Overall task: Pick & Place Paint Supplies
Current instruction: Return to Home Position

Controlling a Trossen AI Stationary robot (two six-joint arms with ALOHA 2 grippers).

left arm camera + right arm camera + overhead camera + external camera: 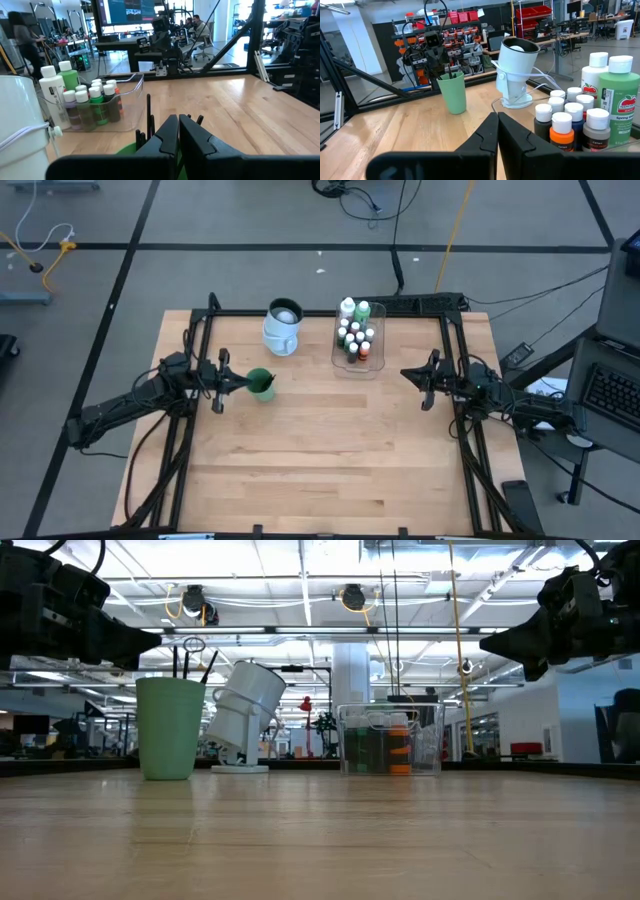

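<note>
A clear tray (358, 365) at the table's far middle holds several small white-capped paint bottles (562, 131) plus a tall white bottle (594, 75) and a tall green one (619, 105). Dark-handled brushes (190, 665) stand upright in a green cup (260, 384) left of the tray. My left gripper (245, 383) hovers shut, level, just beside the cup's left side, above the table. My right gripper (406, 373) hovers shut to the tray's right, pointing toward it. Neither holds anything.
A white tilted lamp-like device (283, 327) stands on the far side between cup and tray, its cable (540, 77) trailing by the tray. The near half of the wooden table (320, 470) is bare. Black frame rails (180, 440) run along both sides.
</note>
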